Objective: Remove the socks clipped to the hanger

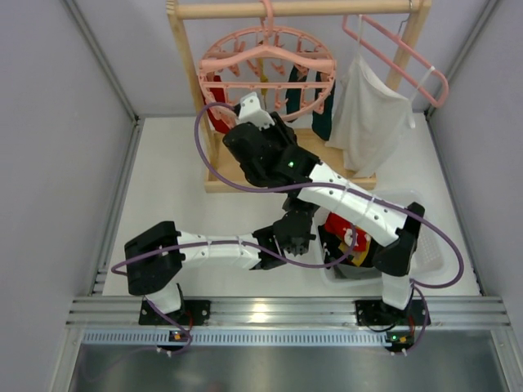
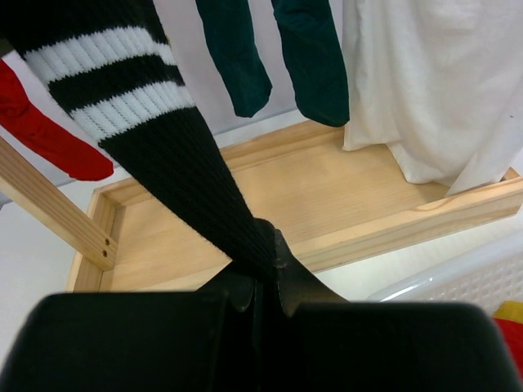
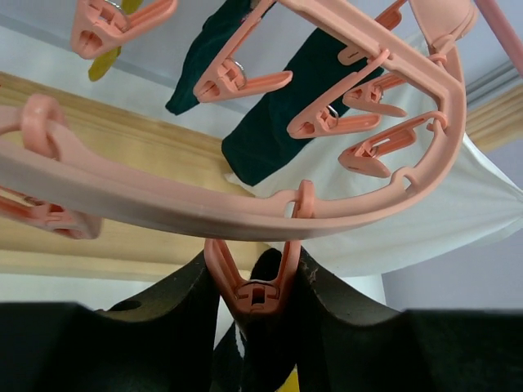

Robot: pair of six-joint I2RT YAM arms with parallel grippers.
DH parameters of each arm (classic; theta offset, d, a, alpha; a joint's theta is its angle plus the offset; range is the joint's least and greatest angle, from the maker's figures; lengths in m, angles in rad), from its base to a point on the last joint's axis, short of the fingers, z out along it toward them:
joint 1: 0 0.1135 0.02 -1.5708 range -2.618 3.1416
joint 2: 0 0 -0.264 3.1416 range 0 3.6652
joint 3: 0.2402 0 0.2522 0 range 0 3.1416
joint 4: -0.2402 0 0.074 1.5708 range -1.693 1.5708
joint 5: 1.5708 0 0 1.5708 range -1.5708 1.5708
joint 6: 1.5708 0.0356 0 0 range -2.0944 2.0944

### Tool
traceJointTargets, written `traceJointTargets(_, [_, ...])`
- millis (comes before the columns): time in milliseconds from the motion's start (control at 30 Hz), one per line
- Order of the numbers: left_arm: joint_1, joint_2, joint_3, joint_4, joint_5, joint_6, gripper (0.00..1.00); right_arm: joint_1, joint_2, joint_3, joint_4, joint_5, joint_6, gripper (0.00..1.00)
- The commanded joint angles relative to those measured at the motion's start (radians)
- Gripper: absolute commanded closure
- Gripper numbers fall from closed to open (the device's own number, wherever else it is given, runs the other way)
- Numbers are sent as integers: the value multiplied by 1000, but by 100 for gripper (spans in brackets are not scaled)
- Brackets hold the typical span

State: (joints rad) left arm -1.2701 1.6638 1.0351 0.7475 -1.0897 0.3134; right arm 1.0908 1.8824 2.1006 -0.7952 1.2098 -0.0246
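Observation:
The round pink hanger hangs from a wooden rod, and its rim fills the right wrist view. My right gripper is up under the ring, its fingers pressed on both arms of one pink clip. My left gripper is shut on the toe end of a black sock with white stripes, which stretches up and left. A red sock and two dark teal socks hang from clips. A mustard sock tip shows at the top left.
A white cloth hangs on a plain pink hanger at the right. The wooden rack base lies below the socks. A white basket at the front right holds red and yellow socks. Grey walls close in both sides.

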Motion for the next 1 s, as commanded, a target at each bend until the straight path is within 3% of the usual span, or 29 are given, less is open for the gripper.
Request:
traceJointTargets(0, [-11,-15,14,9,7,-5,100,12,-37,9,116,43,-44,66])
traceJointTargets(167, [-11,-15,3,9,10,-19,100,15,-35,12,152,54,-72,71])
traceJointTargets(300, [-9,-22,-1,9,11,-27,100,18,-42,13,172,54,-87,87])
traceJointTargets(467, [-8,-30,-9,9,13,-34,100,24,-46,10,172,51,-84,97])
traceJointTargets(633, [-8,-41,-33,9,11,-53,100,26,-48,9,174,42,-78,100])
traceJointTargets(733, [-9,-61,-50,7,8,-71,100,26,-61,2,136,5,-25,93])
traceJointTargets(833, [-21,-130,-119,4,23,-126,100,26,-100,-34,126,-76,18,75])
traceJointTargets(867, [-26,-178,-174,4,36,-144,100,26,-109,-59,132,-99,18,59])
traceJointTargets(967, [-52,-281,-254,3,62,-221,100,26,-144,-88,125,-151,83,47])
